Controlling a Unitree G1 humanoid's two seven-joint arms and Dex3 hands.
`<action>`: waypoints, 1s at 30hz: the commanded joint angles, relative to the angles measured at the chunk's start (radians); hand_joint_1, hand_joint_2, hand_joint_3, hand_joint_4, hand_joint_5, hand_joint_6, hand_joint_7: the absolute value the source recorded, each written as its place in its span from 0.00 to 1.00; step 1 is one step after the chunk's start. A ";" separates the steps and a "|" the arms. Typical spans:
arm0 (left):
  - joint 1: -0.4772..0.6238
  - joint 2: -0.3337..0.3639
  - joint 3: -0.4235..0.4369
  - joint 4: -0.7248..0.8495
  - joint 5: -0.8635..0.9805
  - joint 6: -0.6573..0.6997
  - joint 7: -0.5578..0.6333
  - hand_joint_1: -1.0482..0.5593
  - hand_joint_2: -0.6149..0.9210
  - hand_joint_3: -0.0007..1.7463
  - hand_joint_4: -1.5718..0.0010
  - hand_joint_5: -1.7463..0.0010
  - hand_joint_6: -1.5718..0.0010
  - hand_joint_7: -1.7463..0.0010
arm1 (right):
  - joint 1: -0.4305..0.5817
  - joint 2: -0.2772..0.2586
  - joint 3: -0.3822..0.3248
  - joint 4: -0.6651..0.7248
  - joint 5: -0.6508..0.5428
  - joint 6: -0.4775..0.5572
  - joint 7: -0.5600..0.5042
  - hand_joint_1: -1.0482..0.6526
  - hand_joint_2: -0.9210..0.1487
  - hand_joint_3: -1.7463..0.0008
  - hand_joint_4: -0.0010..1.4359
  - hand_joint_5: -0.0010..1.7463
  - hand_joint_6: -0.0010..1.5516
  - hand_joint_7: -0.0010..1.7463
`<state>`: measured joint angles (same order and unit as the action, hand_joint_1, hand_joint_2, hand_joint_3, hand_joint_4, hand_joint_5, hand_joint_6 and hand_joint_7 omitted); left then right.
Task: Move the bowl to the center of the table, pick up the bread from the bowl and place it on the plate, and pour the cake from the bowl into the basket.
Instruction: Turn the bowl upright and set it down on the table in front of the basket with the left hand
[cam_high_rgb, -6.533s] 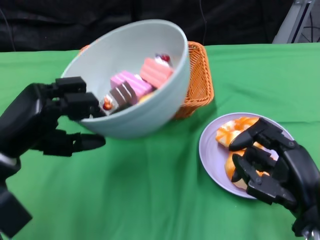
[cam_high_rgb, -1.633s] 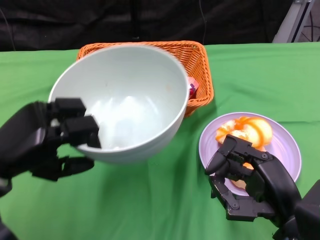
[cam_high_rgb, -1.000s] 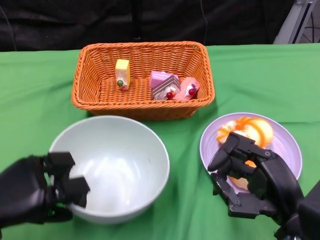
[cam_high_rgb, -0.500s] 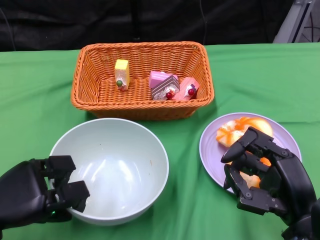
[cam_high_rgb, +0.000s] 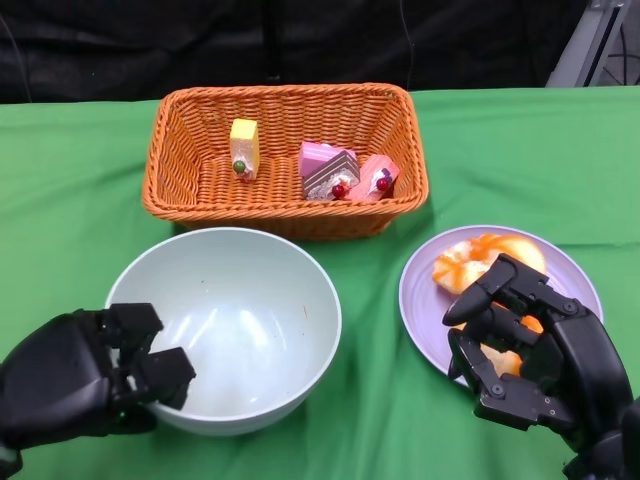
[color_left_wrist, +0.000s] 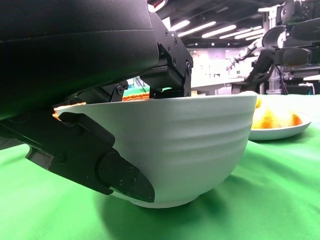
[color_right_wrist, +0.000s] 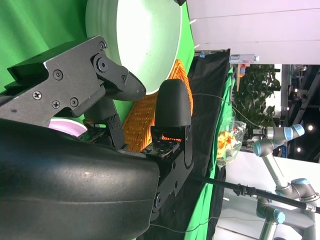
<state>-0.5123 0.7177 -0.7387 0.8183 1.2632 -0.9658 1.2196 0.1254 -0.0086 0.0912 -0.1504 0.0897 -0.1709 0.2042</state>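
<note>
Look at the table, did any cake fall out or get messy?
Nothing looks spilled. The cake pieces all lie inside the basket, the bread sits on the plate, and the empty bowl stands upright on the cloth, its rim held by the left hand. The right hand hovers over the plate.

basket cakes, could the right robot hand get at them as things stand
Probably yes. The right robot hand hovers over the plate, holding nothing, and the basket is open-topped with nothing over the cakes. The bowl sits left of that path.
</note>
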 joint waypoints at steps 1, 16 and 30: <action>0.015 0.021 0.033 -0.042 -0.107 -0.040 -0.155 0.50 0.98 0.00 0.55 0.07 0.50 0.41 | -0.001 -0.005 -0.002 0.015 -0.020 -0.033 -0.013 0.59 0.27 0.46 0.43 1.00 0.32 0.88; 0.060 0.180 0.031 -0.152 -1.092 -0.173 -1.337 0.10 1.00 0.02 0.95 1.00 0.91 1.00 | -0.014 -0.006 -0.005 0.053 -0.050 -0.057 -0.021 0.60 0.28 0.47 0.44 1.00 0.33 0.87; 0.233 0.026 0.419 -0.418 -2.036 0.481 -2.157 0.12 0.99 0.02 0.84 0.96 0.82 0.97 | -0.014 -0.008 0.004 0.046 -0.044 -0.060 -0.008 0.59 0.31 0.44 0.45 1.00 0.35 0.87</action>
<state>-0.3229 0.7939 -0.3960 0.4192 -0.7049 -0.5257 -0.9324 0.1177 -0.0085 0.0961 -0.1036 0.0355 -0.2168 0.1916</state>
